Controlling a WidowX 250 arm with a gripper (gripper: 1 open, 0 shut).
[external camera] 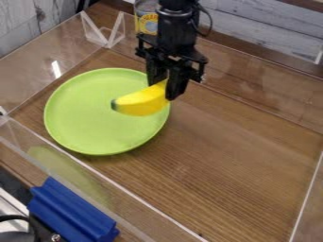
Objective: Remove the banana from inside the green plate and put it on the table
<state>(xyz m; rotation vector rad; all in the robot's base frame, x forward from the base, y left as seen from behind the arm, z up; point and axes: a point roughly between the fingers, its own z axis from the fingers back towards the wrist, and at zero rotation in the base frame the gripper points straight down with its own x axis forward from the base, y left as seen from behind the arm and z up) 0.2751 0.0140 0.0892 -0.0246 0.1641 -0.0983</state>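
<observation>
Your 1 gripper (167, 83) is part-closed on the 1 banana (139, 101), approx. half open. You've got it over the R edge of the 1 green plate (94, 118), nr the bench (233, 142).

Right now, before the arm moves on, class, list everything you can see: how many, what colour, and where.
Banana: one, yellow, in the gripper, over the plate's right part
Plate: one, green, left side of the table
Table: one, brown wood-grain, under the plate
Block-like object: one, blue, bottom left
Clear walls: more than one, transparent, along the table's edges
Robot arm with gripper: one, black, top centre, reaching down
</observation>
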